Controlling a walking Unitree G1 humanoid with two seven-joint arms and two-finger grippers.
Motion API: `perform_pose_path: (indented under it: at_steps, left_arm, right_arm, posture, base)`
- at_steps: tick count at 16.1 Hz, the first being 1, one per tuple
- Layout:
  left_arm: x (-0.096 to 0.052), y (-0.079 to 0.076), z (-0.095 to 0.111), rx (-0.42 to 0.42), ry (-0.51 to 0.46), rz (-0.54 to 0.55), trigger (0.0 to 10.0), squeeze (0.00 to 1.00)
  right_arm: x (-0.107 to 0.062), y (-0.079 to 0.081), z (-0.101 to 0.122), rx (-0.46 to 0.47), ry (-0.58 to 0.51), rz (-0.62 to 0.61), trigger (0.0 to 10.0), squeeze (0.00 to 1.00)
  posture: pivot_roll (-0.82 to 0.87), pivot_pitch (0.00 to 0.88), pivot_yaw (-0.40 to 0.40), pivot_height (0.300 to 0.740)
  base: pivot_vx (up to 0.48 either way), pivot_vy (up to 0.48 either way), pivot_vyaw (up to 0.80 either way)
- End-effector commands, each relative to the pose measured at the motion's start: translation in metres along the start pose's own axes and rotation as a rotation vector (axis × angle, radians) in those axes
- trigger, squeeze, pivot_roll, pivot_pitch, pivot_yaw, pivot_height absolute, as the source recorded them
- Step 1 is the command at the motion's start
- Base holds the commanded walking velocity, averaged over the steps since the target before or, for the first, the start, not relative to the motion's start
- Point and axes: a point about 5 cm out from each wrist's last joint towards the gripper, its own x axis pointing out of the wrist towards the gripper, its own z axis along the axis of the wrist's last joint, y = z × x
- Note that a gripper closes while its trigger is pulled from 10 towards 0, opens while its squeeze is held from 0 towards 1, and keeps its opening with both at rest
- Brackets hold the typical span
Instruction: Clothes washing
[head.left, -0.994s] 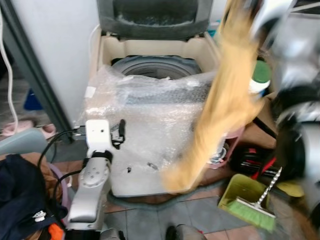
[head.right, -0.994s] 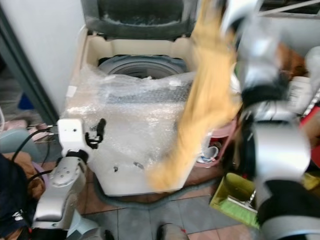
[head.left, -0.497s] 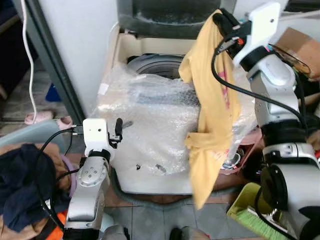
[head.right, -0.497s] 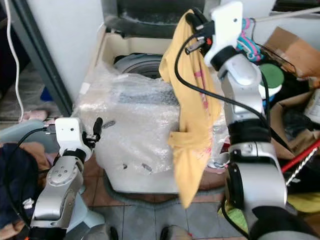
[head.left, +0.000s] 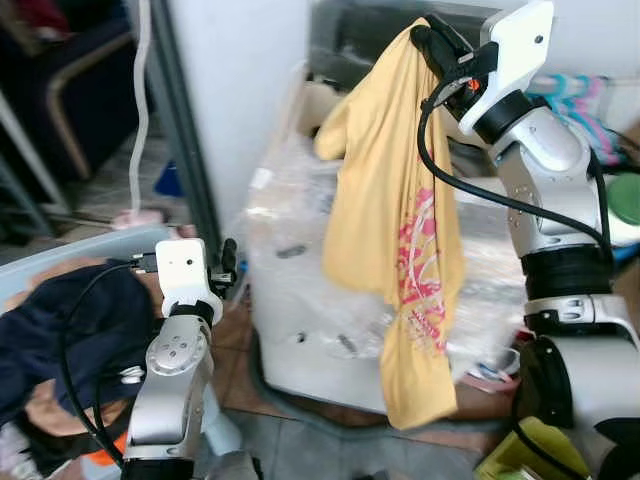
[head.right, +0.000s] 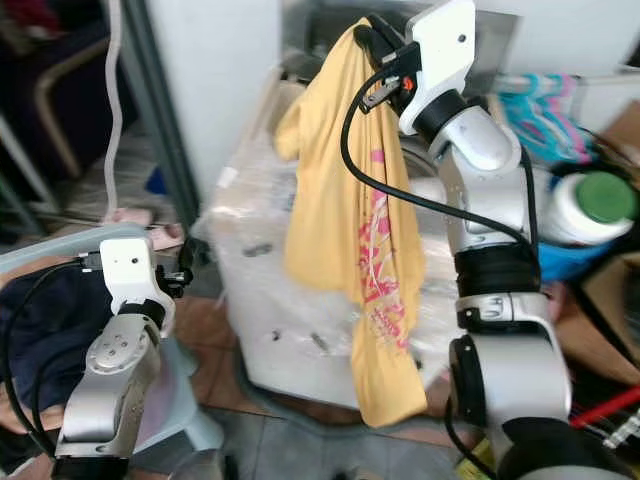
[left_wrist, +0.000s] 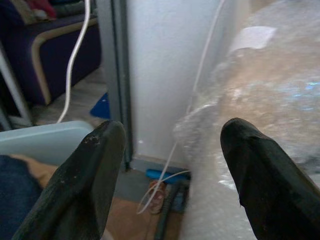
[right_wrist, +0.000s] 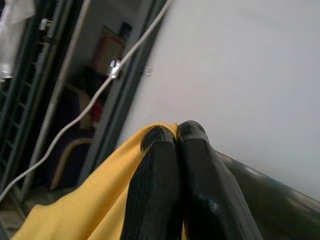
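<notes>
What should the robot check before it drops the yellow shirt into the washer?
1. Right tool pinching the yellow shirt: ok, fingers shut on the fabric.
2. Shirt off the floor: ok, it hangs free in front of the washing machine.
3. Washer lid up: ok, it stands raised at the back.
4. Shirt above the tub opening: cannot tell, the tub is hidden.
5. Left tool out of the way: ok, open, low beside the washer, holding nothing.

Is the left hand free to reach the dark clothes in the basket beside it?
Probably yes. The left hand is open and empty, and the dark clothes lie just beside that arm with nothing between.
</notes>
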Motion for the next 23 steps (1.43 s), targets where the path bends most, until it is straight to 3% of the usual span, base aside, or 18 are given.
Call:
perform_pose_path:
  at_steps: [1,5,7,9,10,11,15,16,18,19,20,21,23]
  left_arm:
    - [0.000,-0.001,0.000,-0.001,0.007,-0.002,10.0,0.00]
    - [0.000,-0.003,-0.002,-0.008,0.015,-0.009,10.0,0.00]
    - [0.000,-0.003,-0.002,-0.017,0.017,-0.004,10.0,0.00]
    - [-0.001,-0.002,-0.002,-0.016,0.021,0.010,10.0,0.00]
    - [-0.001,-0.002,-0.003,-0.017,0.023,0.012,10.0,0.00]
    - [-0.002,-0.001,-0.003,-0.018,0.024,0.013,10.0,0.00]
    - [-0.002,-0.003,-0.003,-0.019,0.026,0.011,10.0,0.00]
    - [-0.003,-0.003,-0.003,-0.018,0.029,0.009,10.0,0.00]
    - [-0.002,-0.003,-0.003,-0.015,0.032,0.003,10.0,0.00]
    - [-0.002,-0.005,-0.003,-0.015,0.033,-0.006,10.0,0.00]
    - [-0.002,-0.006,-0.003,-0.015,0.033,-0.011,10.0,0.00]
    - [-0.002,-0.006,-0.003,-0.014,0.031,-0.013,10.0,0.00]
    - [-0.004,-0.005,-0.003,-0.015,0.034,-0.006,10.0,0.00]
  right_arm:
    - [0.010,-0.007,0.021,-0.063,-0.058,0.017,10.0,0.00]
    - [0.030,-0.028,0.049,-0.142,-0.083,0.028,10.0,0.00]
    - [0.041,-0.064,0.081,-0.217,-0.095,-0.204,10.0,0.00]
    - [0.033,-0.098,0.119,-0.304,-0.169,-0.461,10.0,0.00]
    - [0.029,-0.104,0.126,-0.335,-0.194,-0.500,10.0,0.00]
    - [0.028,-0.104,0.121,-0.316,-0.179,-0.490,10.0,0.00]
    - [0.017,-0.077,0.021,-0.163,0.142,-0.319,10.0,0.00]
    - [0.003,-0.055,-0.026,-0.093,0.307,-0.215,10.0,0.00]
    - [-0.008,-0.041,-0.049,-0.044,0.388,-0.133,10.0,0.00]
    - [-0.017,-0.035,-0.063,-0.009,0.453,-0.100,10.0,1.00]
    - [-0.022,-0.035,-0.066,-0.007,0.466,-0.096,10.0,1.00]
    - [-0.022,-0.040,-0.057,0.014,0.389,-0.134,10.0,1.00]
    - [-0.027,-0.043,-0.035,0.140,0.224,-0.123,10.0,1.00]
  posture:
    - [-0.04,0.000,-0.019,0.740]
    - [-0.04,0.000,-0.021,0.740]
    - [-0.04,0.000,-0.026,0.740]
    - [-0.03,0.000,-0.031,0.740]
    - [-0.03,0.000,-0.033,0.740]
    - [-0.03,0.000,-0.035,0.740]
    - [-0.03,0.000,-0.031,0.740]
    - [-0.03,0.000,-0.028,0.740]
    - [-0.04,0.000,-0.023,0.740]
    - [-0.04,0.000,-0.020,0.740]
    - [-0.04,0.000,-0.020,0.740]
    - [-0.04,0.000,-0.022,0.740]
    - [-0.04,0.000,-0.025,0.740]
  base:
    - [0.311,0.000,0.53]
    - [0.313,0.000,0.36]
    - [0.152,0.000,0.00]
    - [0.000,0.000,0.00]
    - [0.000,0.000,0.00]
    - [0.000,0.000,0.00]
    - [0.000,0.000,0.00]
    - [0.000,0.000,0.00]
    - [0.000,0.000,0.00]
    - [0.000,0.000,0.00]
    - [0.000,0.000,0.00]
    - [0.000,0.000,0.00]
    - [0.000,0.000,0.00]
